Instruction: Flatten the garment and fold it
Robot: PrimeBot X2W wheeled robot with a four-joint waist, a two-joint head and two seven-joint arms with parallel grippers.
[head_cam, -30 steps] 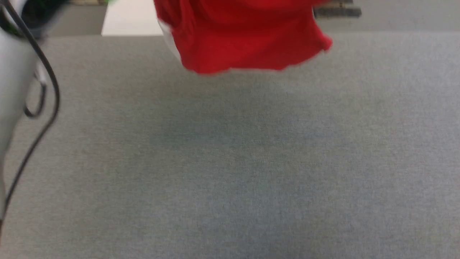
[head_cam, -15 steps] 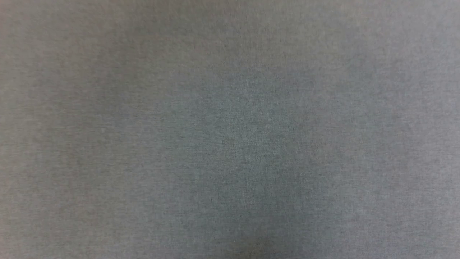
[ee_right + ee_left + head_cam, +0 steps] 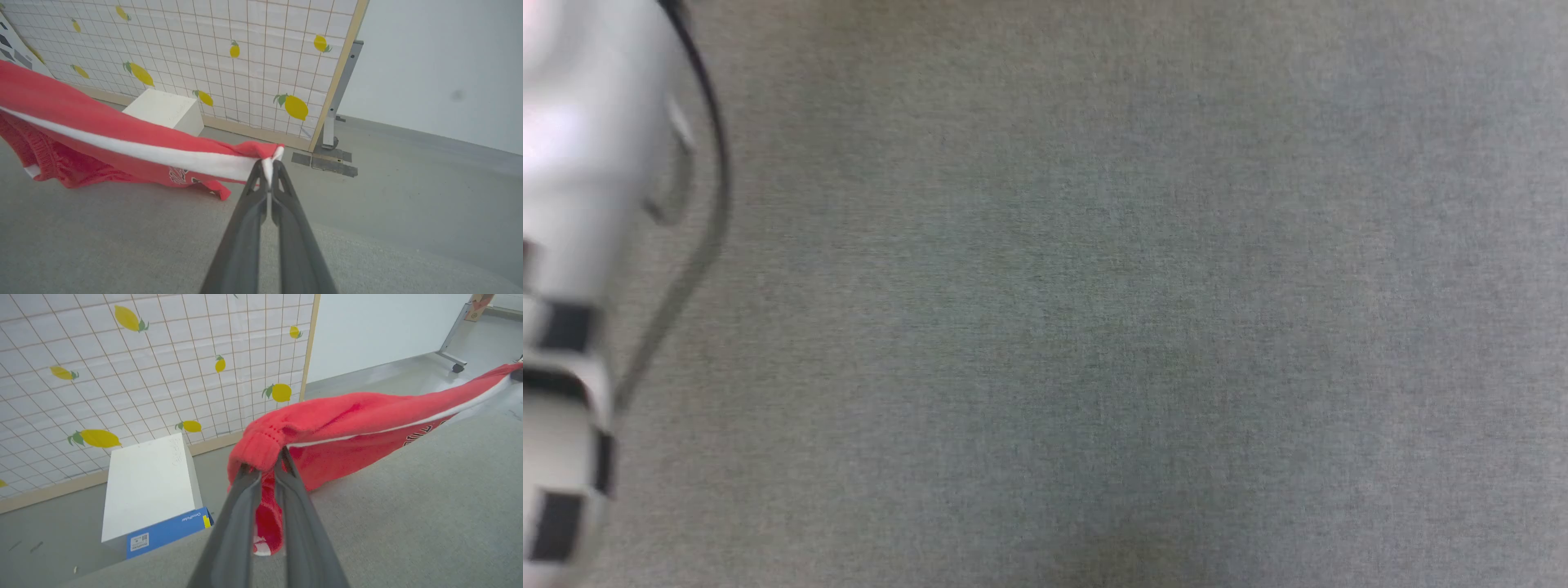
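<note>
While the left gripper clamps the garment taut, the right gripper, pinching mere trim at 12 o'clock, may lose it.

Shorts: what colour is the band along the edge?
White, on bright red shorts; the right wrist view shows the band best.

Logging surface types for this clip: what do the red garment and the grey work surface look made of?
The garment: thin soft cloth, matte red with a white trim band; it drapes and wrinkles, and the gathered waistband looks ribbed. The grey work surface: probably felt or low-pile fabric covering, matte, with fine speckled texture.
</note>
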